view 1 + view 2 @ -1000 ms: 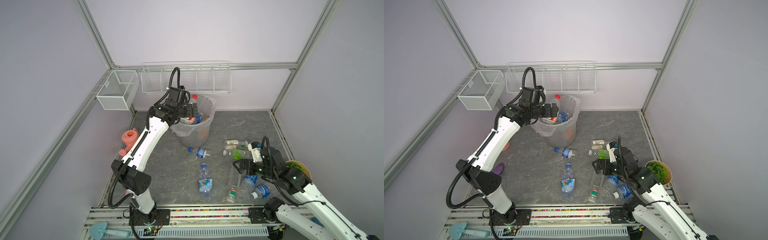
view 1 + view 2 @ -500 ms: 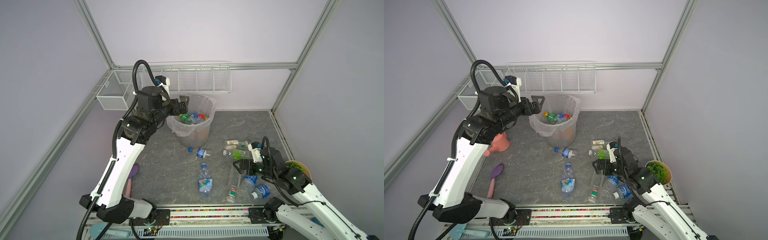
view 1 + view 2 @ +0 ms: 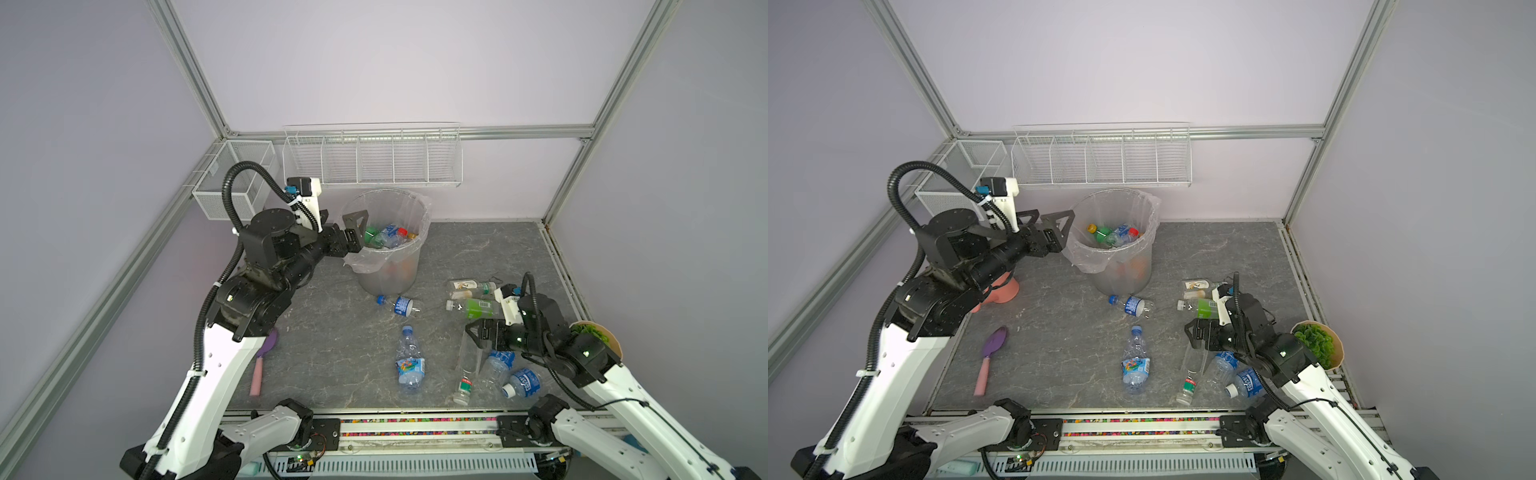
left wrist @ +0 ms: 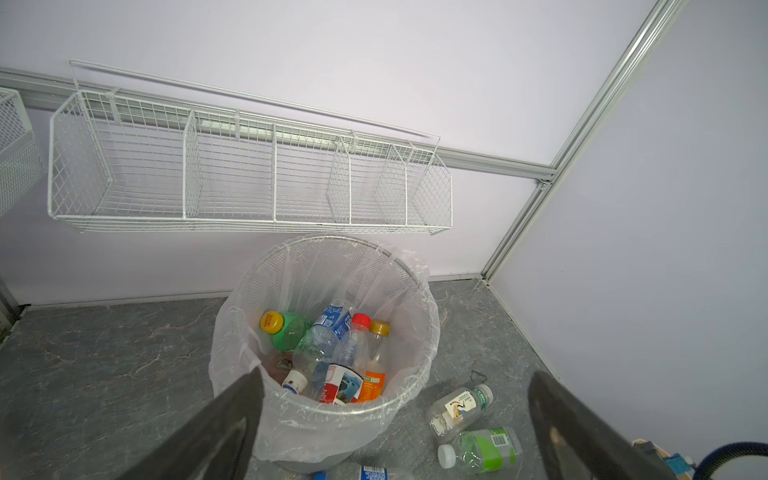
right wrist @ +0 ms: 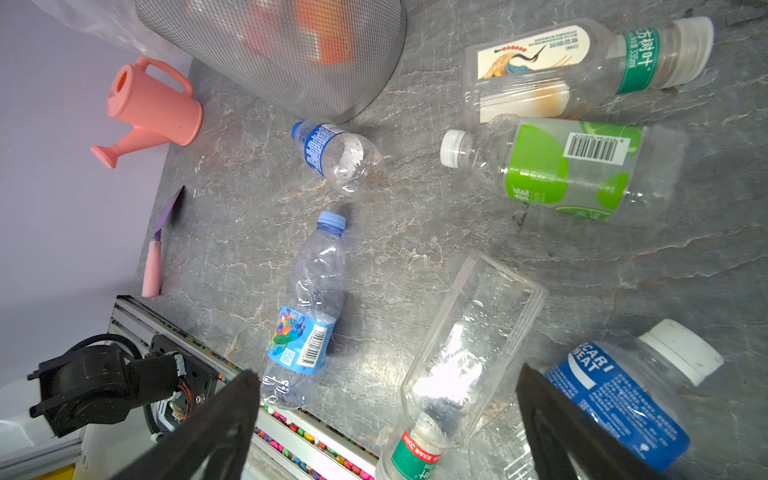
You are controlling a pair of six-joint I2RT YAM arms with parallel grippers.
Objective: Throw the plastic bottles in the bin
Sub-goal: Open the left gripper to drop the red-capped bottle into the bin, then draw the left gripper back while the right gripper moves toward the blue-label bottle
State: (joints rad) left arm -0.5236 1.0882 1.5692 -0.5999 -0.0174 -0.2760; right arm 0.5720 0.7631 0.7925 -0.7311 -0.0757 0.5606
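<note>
1. At the lower right of both top views, closest to the rail, a white-capped blue bottle, a tall clear bottle and a blue-marked clear bottle are lying close together on the grey surface.
2. The right tool is hanging over this cluster with its jaws spread wide, gripping nothing.
3. At lower centre, a colourful-label bottle is lying on its side, apart from the rest.
4. At lower left, a purple trowel is lying near the surface's edge.
5. Farther back, right of centre, a green-label bottle and a crane-label bottle are lying side by side.
6. A small blue-label bottle is lying just in front of the bin.
7. The bin is standing at centre, near the back wall, and is holding a heap of bottles inside its clear liner.
8. The left tool is hovering at the bin's left rim, jaws wide apart and empty.
9. A pink watering can is sitting partly hidden behind the left arm.
10. White wire baskets are hanging on the back wall, above the bin.
</note>
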